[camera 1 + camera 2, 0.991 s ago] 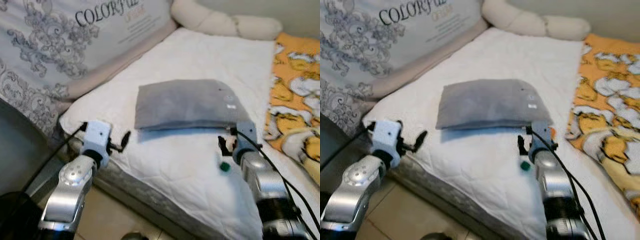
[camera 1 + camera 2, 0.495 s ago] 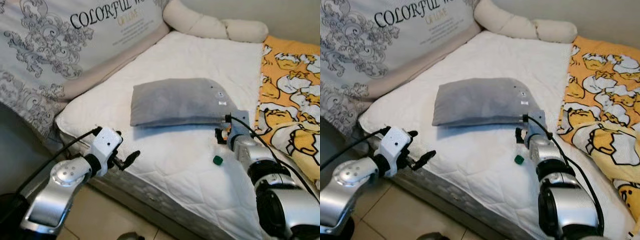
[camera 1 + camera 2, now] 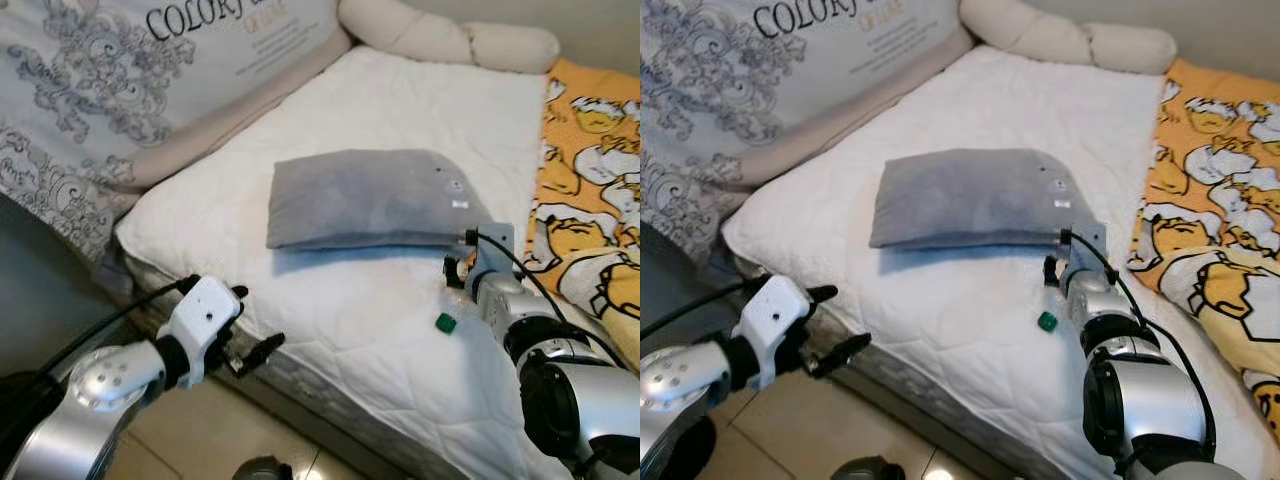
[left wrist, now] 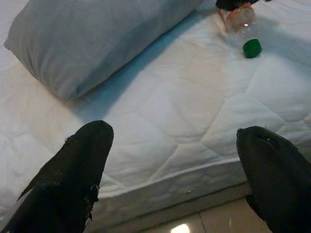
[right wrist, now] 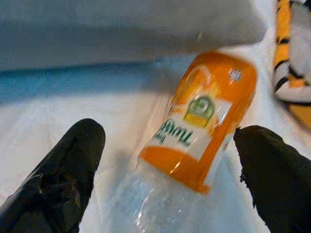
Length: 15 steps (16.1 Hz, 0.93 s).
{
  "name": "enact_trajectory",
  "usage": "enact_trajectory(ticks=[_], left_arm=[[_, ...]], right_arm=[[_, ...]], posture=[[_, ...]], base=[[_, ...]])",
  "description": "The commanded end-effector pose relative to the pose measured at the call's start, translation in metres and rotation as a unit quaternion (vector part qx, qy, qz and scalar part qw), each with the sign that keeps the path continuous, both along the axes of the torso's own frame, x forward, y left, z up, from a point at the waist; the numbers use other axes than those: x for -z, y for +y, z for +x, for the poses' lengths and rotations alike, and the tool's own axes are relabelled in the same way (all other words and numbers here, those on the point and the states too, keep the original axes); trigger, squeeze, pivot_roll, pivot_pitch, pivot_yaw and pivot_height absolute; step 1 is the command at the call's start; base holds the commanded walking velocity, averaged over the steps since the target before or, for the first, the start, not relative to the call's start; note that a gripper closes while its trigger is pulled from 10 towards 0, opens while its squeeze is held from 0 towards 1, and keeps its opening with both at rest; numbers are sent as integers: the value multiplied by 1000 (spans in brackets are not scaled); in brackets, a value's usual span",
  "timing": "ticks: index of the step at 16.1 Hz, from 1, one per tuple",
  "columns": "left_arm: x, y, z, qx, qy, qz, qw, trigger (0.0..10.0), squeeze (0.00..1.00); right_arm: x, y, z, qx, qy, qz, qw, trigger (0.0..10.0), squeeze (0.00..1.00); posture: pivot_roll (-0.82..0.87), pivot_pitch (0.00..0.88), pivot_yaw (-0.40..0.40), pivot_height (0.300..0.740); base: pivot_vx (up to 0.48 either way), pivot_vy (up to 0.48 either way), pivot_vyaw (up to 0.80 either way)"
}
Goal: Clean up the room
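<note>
One clear, orange-labelled plastic bottle

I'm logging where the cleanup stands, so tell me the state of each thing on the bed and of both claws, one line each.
Bottle: lying on its side on the mattress, capped, between the open fingers of the right claw, not gripped.
Green cap: on the bottle's neck.
Grey pillow: lying flat on the mattress.
Right claw: open, astride the bottle.
Left claw: open, holding nothing, at the mattress edge.
Orange blanket: rumpled along the bed's right side.
</note>
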<state>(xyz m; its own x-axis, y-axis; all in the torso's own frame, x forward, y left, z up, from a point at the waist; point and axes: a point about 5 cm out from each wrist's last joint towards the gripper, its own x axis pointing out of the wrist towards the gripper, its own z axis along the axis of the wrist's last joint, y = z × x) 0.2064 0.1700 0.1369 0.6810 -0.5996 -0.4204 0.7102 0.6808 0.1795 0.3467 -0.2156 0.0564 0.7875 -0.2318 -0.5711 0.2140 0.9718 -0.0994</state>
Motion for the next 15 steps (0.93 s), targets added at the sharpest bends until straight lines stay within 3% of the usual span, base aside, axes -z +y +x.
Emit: enact_trajectory(ticks=[1, 3, 4, 5, 8, 9, 10, 15], left_arm=[[-6, 2, -1, -2, -5, 3, 1000, 10000, 0], [-12, 3, -3, -4, -4, 3, 1000, 10000, 0], [-14, 3, -5, -8, -3, 4, 1000, 10000, 0], [-14, 4, -7, -8, 0, 5, 1000, 10000, 0], [-13, 3, -13, -5, 12, 11, 1000, 10000, 0], [-13, 4, -15, -6, 17, 13, 1000, 10000, 0], [-14, 4, -16, -6, 19, 13, 1000, 10000, 0], [-13, 4, -11, -12, 16, 11, 1000, 10000, 0]], right_arm=[[5, 0, -4, 8, 4, 6, 1000, 10000, 1000], [13, 0, -9, 9, 17, 9, 1000, 10000, 1000], [17, -1, -13, 19, 26, 2, 999, 10000, 592], [20, -1, -15, 24, 32, 5, 999, 10000, 0], [28, 1, -22, 42, 40, 43, 997, 10000, 0], [29, 4, -21, 44, 29, 83, 995, 2627, 0], [28, 4, -20, 45, 25, 88, 995, 0, 0], [22, 1, -16, 53, 7, 97, 994, 0, 0]], posture=[[200, 125, 47, 740], [214, 145, 48, 740], [220, 148, 48, 740], [223, 151, 50, 740], [231, 167, 58, 740], [236, 174, 62, 740], [235, 172, 62, 740], [217, 126, 62, 740]], base=[[0, 0, 0], [0, 0, 0], [0, 0, 0], [0, 0, 0], [0, 0, 0], [0, 0, 0], [0, 0, 0], [0, 0, 0]])
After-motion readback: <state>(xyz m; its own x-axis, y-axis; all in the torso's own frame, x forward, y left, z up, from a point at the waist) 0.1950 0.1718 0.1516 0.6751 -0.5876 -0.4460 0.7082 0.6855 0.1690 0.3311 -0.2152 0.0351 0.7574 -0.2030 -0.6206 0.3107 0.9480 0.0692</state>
